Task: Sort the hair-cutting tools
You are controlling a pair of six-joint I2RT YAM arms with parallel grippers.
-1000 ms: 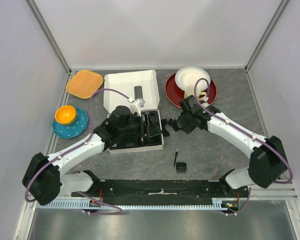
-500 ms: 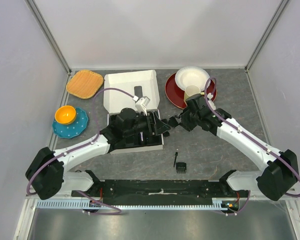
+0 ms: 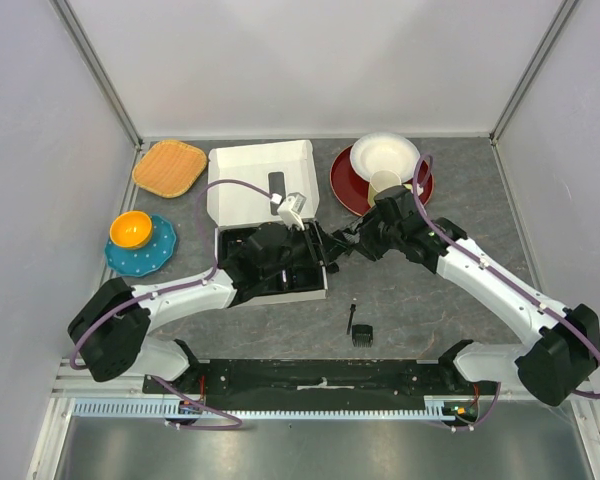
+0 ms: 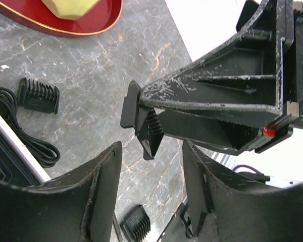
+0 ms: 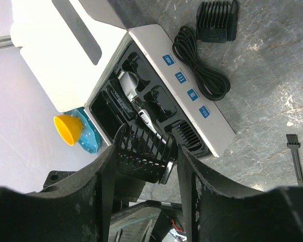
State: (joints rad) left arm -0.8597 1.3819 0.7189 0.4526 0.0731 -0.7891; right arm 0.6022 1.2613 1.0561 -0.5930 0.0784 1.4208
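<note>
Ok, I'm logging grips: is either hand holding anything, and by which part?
The right hand pinches a black comb attachment across its two ends. The left hand is open and holds nothing.

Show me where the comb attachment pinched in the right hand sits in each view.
Top external: hidden where the right hand faces the left hand, beside the white box.
Left wrist: comb attachment at centre, pinched by the right hand.
Right wrist: bottom centre, between its own fingers.
Shared landmark: the white box.
</note>
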